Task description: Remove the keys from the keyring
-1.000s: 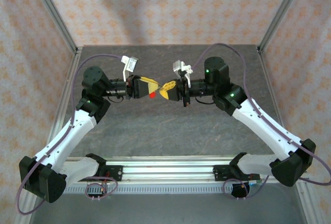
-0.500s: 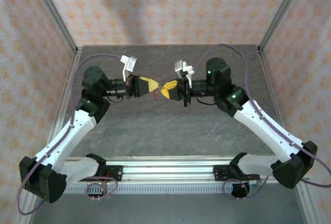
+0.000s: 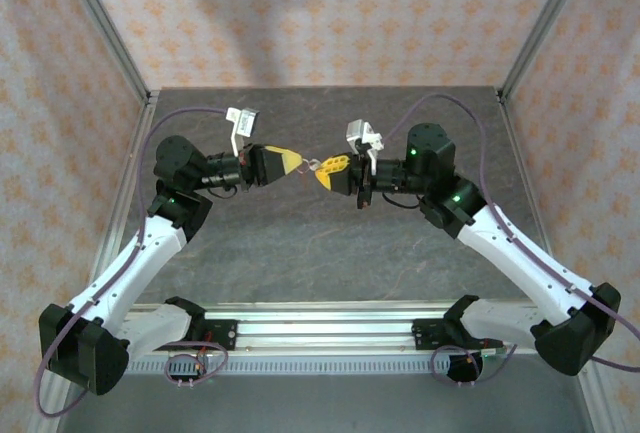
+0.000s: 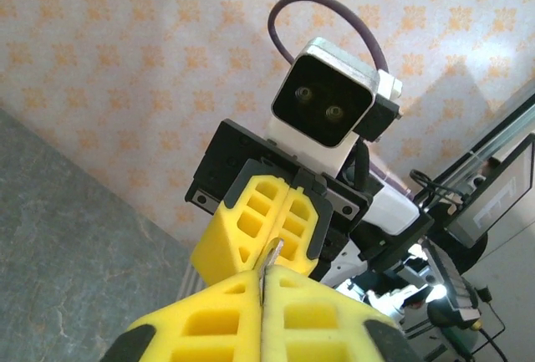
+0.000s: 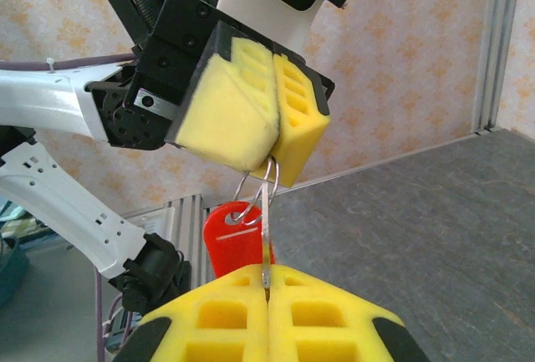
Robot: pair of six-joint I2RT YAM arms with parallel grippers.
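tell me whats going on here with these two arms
Two robot arms are holding a keyring between them in the air above the table. The left tool is pinched shut on the keyring, and the right tool is shut on a key that looks threaded on it. A red tag hangs from the ring too. The key is not off yet.

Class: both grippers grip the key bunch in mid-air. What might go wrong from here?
The right gripper pinches only the end of a key, which may slip. The left gripper grips the keyring by its edge above the table; if it pulls free, the red tag could drop.
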